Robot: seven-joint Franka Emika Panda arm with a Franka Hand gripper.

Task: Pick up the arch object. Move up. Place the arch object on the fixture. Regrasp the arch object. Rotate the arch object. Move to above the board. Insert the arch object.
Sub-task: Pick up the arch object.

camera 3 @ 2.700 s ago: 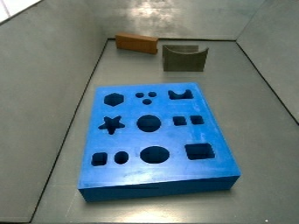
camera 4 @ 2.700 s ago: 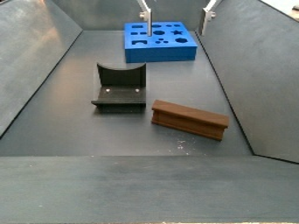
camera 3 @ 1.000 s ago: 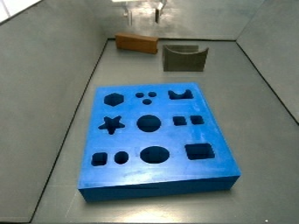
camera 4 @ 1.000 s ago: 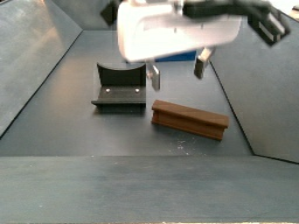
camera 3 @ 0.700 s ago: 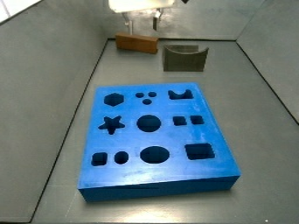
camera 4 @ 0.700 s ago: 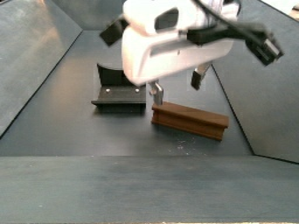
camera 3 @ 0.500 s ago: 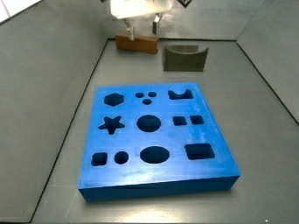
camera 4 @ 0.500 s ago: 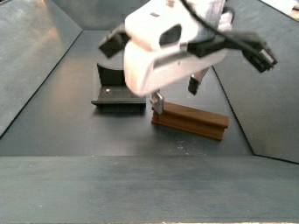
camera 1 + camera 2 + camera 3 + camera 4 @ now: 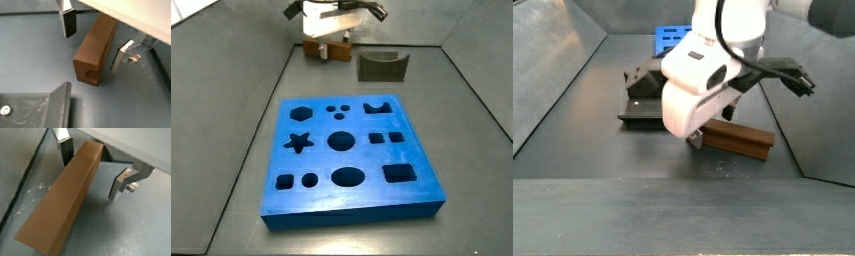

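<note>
Orange-brown, the arch object (image 9: 95,47) lies on the floor between my gripper (image 9: 97,44) fingers, one finger (image 9: 67,22) on one long side and one (image 9: 121,54) on the other; the jaws stand wide, gaps showing on both sides, nothing clamped. The fixture's base plate (image 9: 40,107) sits near the block's end.

In the wrist view along the block (image 9: 63,198), the gripper (image 9: 93,170) straddles it with one finger close to it and a wide gap to the other.

In a side view, the gripper (image 9: 333,45) has come down around the block (image 9: 341,49) since earlier; fixture (image 9: 381,66) beside it, board (image 9: 350,155) well apart.

In a side view, the arm hides more of the fixture (image 9: 641,105) than before; the block (image 9: 740,140) is unmoved.
</note>
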